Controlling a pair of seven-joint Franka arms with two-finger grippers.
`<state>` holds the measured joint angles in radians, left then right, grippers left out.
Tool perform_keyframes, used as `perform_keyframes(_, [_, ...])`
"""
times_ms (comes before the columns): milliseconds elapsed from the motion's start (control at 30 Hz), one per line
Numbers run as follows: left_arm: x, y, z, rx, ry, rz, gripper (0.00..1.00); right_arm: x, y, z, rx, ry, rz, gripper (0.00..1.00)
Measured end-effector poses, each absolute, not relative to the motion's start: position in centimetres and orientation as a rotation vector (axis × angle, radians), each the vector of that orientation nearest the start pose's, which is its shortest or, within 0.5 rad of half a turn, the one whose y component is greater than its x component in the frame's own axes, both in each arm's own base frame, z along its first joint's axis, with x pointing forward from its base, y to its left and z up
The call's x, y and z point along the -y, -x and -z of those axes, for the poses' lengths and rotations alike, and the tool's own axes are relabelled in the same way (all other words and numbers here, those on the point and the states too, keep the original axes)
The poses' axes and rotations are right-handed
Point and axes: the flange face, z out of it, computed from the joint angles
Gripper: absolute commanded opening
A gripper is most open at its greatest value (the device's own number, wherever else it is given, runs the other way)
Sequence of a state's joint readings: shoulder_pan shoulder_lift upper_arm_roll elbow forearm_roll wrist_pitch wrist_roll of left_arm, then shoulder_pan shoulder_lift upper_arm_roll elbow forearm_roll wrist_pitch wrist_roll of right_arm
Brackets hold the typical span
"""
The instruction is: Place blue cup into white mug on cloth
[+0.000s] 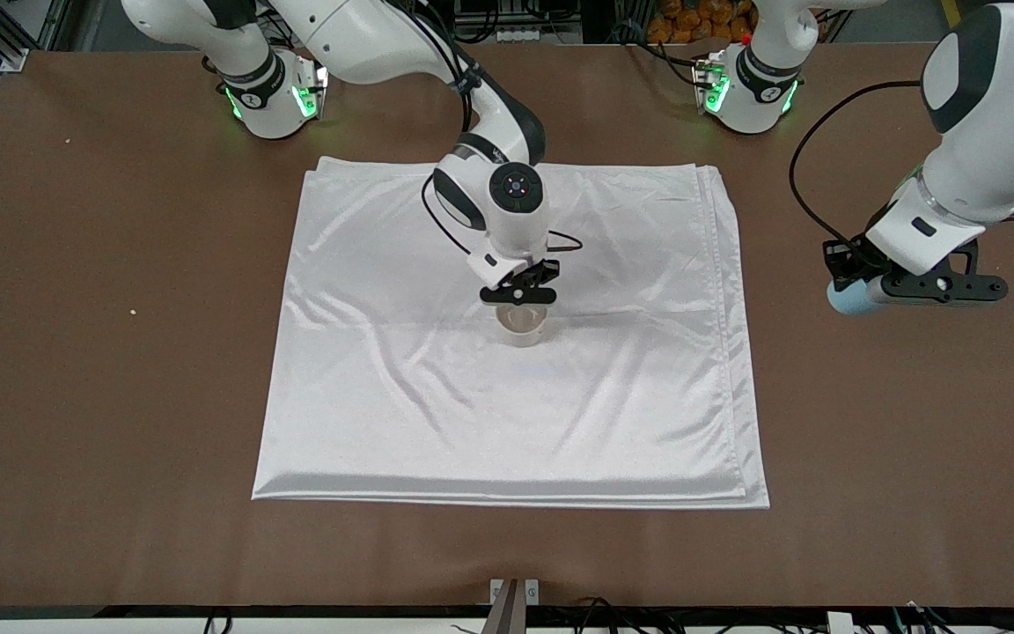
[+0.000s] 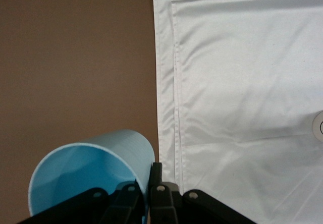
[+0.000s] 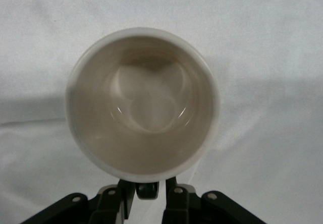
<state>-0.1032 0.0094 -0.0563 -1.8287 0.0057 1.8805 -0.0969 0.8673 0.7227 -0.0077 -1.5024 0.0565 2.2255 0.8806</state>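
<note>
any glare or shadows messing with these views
Front view: sheen streaks along the cloth creases. Right wrist view: the white mug has small glints inside and drops a soft shadow on the cloth. Left wrist view: the blue cup is shadowed inside, no glare.

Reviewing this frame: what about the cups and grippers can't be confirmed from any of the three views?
- White mug: side dots hidden, by the right gripper in the front view and by the top-down angle in the right wrist view.
- Right gripper: whether it grips the mug handle.
- Blue cup: base unseen; left gripper covers most of it in the front view.
</note>
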Motion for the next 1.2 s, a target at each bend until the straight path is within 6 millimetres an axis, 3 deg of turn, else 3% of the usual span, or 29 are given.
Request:
perform_keyframes(300, [9.1,-56.3,-52.4,-0.103,3.14,0.07,0.0,-54.4,-47.2,-25.6,-0.093,3.097,-0.022,1.0])
perform_keyframes(433, [9.3,-56.3,-52.5,-0.108,3.14,0.073,0.0,-54.5,-47.3,-27.4,-0.092,3.101,-0.029,1.0])
perform_keyframes(567, [9.9,-56.2,-52.5,-0.125,3.14,0.073,0.0,-54.0,-47.5,-30.6,-0.1,3.108,-0.038,1.0])
perform_keyframes(733, [11.2,-55.9,-52.5,-0.163,3.139,0.07,0.0,-51.9,-48.5,-35.7,-0.142,3.113,-0.046,1.0])
perform_keyframes(967, [14.1,-55.4,-52.1,-0.232,3.136,0.059,0.0,-47.6,-50.3,-42.7,-0.229,3.101,-0.044,1.0])
perform_keyframes(1200, [18.7,-54.3,-51.2,-0.255,3.134,0.035,0.0,-42.2,-51.9,-48.7,-0.327,3.09,-0.04,1.0])
